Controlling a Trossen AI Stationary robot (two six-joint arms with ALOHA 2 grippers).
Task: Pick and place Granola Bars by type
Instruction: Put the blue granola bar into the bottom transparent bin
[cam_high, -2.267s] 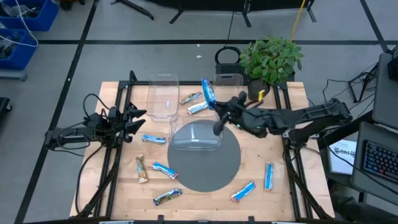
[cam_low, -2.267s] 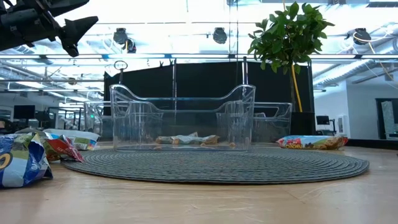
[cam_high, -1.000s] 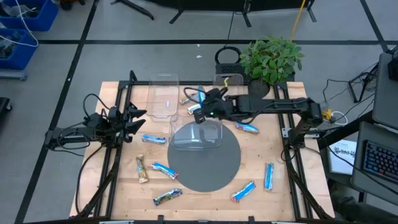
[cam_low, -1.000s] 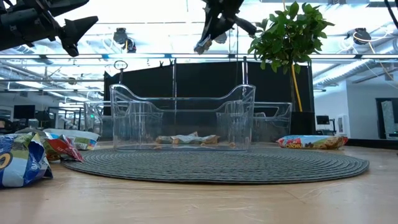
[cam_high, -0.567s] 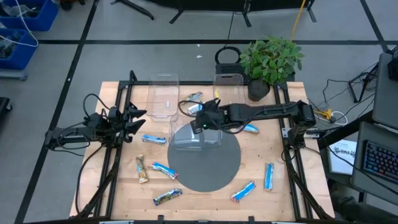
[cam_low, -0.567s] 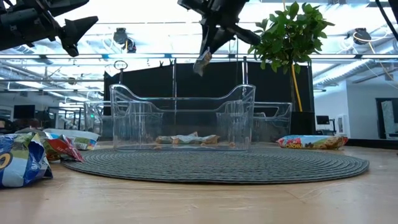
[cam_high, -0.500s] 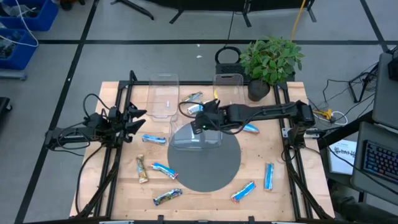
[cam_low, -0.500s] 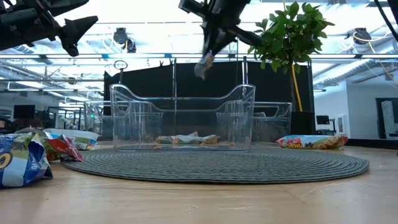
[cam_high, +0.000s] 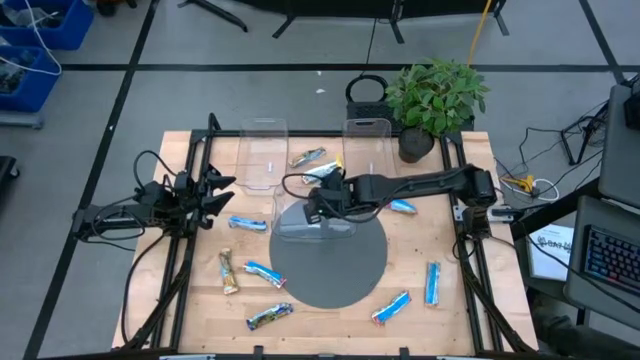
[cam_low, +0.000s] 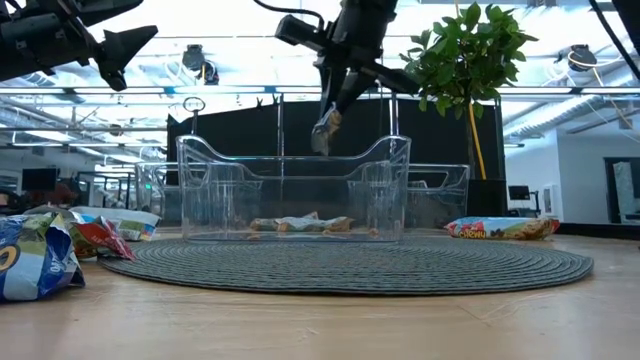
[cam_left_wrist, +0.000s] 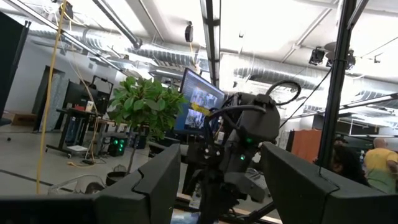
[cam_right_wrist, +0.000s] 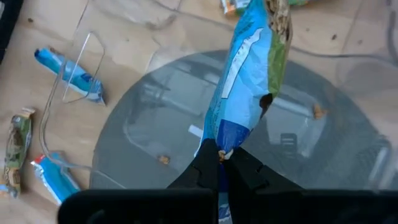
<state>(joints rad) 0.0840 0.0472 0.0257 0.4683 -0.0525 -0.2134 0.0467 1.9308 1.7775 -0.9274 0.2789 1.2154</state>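
Light wood worktop (cam_high: 420, 245) with a round grey mat (cam_high: 330, 265) at its middle. A clear bin (cam_high: 315, 218) stands on the far part of the mat; two more clear bins, left one (cam_high: 262, 155) and right one (cam_high: 366, 140), stand at the far edge of the worktop.

Right gripper (cam_high: 318, 200) reaches in from the right and hangs over the mat bin, jaws pinched tight on a light-blue bar (cam_right_wrist: 245, 87); in the low view the bar (cam_low: 327, 128) dangles just above the bin's rim. Left gripper (cam_high: 215, 190) waits at the left edge of the worktop, raised, jaws spread apart.

Loose granola bars on the wood:
- two between the two far bins (cam_high: 307, 157)
- blue one right of the mat bin (cam_high: 402, 206)
- blue one left of the mat bin (cam_high: 247, 224)
- tan one near left (cam_high: 228, 271), blue one beside it (cam_high: 264, 273)
- one at the near edge (cam_high: 269, 316)
- two blue ones near right (cam_high: 391, 307) (cam_high: 432, 283)

Potted plant (cam_high: 435, 95) at the far right corner. Grey floor with dark lines around the worktop; blue crates (cam_high: 45, 30) far left, a keyboard (cam_high: 605, 255) on a desk at right. The low view shows a lit room with ceiling pipes and monitors behind. A person (cam_left_wrist: 378, 168) shows in the left wrist view.
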